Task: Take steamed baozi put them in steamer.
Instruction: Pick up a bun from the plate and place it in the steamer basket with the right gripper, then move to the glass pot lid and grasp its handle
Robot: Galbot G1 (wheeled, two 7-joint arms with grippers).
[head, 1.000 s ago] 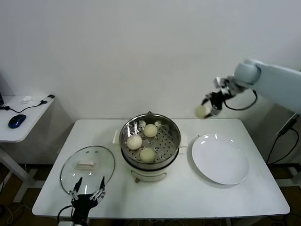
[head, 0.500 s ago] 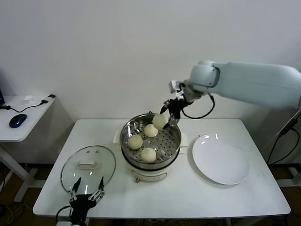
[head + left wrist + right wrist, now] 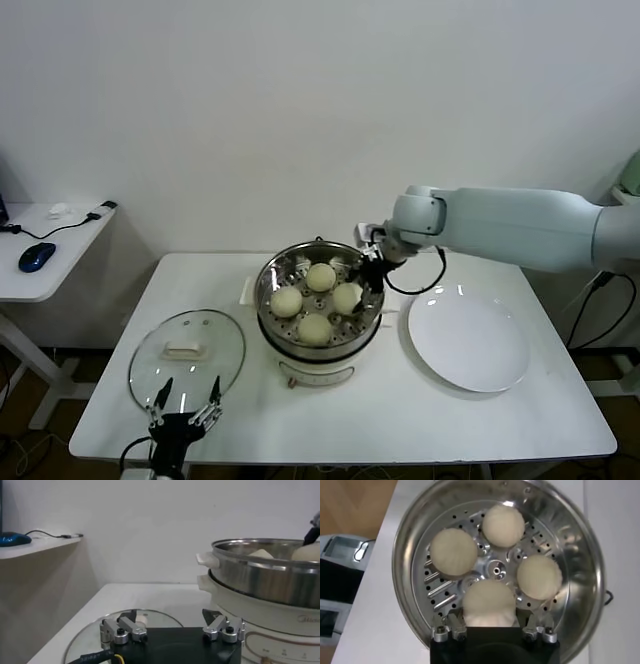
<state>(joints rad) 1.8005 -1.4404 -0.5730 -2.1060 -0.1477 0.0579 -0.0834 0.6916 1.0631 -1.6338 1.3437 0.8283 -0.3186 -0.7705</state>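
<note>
Where the right gripper (image 3: 490,628) reaches into the steamer (image 3: 372,268), the fourth baozi (image 3: 489,602) sits between its fingers, apparently clasped. The left gripper (image 3: 186,410), fingers spread, waits by the glass lid (image 3: 187,347).

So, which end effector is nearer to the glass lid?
The left end effector hovers at the glass lid's near rim. The right end effector is inside the steamer, gripping a baozi.
</note>
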